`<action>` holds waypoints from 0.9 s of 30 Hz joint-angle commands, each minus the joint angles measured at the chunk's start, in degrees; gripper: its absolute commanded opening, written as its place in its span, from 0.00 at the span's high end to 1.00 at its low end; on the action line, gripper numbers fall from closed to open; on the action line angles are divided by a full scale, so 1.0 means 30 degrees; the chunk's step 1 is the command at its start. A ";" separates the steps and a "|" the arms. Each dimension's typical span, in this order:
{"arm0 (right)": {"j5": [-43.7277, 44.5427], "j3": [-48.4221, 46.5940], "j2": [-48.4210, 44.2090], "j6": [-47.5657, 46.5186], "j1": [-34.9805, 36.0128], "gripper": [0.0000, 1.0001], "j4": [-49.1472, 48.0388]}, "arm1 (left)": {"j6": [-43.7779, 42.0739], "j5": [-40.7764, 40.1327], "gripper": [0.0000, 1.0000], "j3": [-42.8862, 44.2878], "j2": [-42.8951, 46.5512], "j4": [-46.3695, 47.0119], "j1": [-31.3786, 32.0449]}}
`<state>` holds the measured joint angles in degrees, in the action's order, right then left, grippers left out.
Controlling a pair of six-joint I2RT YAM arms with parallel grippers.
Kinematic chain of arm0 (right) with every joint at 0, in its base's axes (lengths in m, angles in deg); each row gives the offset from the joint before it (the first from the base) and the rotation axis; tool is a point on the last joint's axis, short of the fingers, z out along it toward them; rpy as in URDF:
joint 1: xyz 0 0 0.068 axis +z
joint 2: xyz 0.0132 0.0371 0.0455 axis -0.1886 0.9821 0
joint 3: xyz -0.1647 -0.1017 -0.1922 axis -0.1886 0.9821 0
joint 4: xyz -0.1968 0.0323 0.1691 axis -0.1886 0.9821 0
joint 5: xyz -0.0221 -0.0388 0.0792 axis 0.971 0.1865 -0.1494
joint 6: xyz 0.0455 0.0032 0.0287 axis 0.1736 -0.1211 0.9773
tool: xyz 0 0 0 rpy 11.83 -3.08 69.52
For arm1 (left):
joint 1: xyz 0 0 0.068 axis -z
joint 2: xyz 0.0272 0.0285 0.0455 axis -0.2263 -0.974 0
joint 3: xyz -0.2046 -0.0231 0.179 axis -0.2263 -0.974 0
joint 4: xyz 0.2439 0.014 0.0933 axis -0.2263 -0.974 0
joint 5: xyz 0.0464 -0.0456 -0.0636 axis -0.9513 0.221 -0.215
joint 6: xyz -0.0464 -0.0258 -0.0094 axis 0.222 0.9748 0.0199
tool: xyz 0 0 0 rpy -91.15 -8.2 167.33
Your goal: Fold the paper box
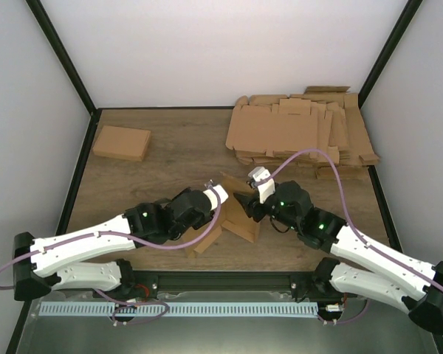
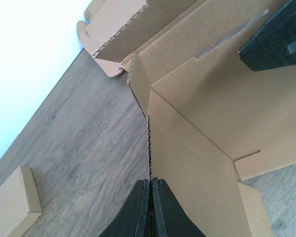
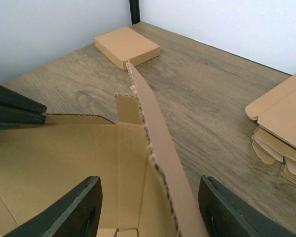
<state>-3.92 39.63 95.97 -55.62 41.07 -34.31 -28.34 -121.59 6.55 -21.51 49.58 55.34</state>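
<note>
Top external view: paper box [image 1: 235, 214], one brown die-cut piece, part-folded, is held up above the table [image 1: 170, 155] near the front edge, between the two arms. Left gripper [image 2: 150, 183]: jaws fully closed, pinching the corrugated top edge of one raised side wall. Right gripper [image 3: 150, 185]: jaws parted, straddling the adjoining raised wall, one finger inside the box and one outside. It holds nothing and appears clear of the cardboard, though the view is cut off low down. Also present: pile of flat sheets [image 1: 303, 136] far right and a small closed box [image 1: 121, 142] far left, both well apart from the work. Hazards, as judged: the unheld wall may spring back toward flat, with only its crease propping it. A pull from the single pinch could swivel or drag the light piece. A hard pinch could crush the fluting or bend the wall off its crease.
</note>
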 commanded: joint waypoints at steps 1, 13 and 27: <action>0.0260 -0.1510 0.0189 0.1231 0.0103 0.42 0.1707 | -0.0833 -0.1108 0.96 0.0695 -0.0451 -0.0706 0.0132; -0.3157 -0.2515 0.0197 0.1099 -0.2254 0.40 0.2564 | -0.3309 -0.1884 0.96 0.0103 -0.0308 0.0520 -0.0542; -0.4489 -0.3019 0.0252 0.1190 -0.3307 0.38 0.1812 | -0.4277 -0.1057 0.96 0.0692 -0.0981 0.0628 -0.1712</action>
<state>-16.64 33.31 97.41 -52.86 32.07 -27.38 -39.66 -124.93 7.45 -24.15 50.45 50.53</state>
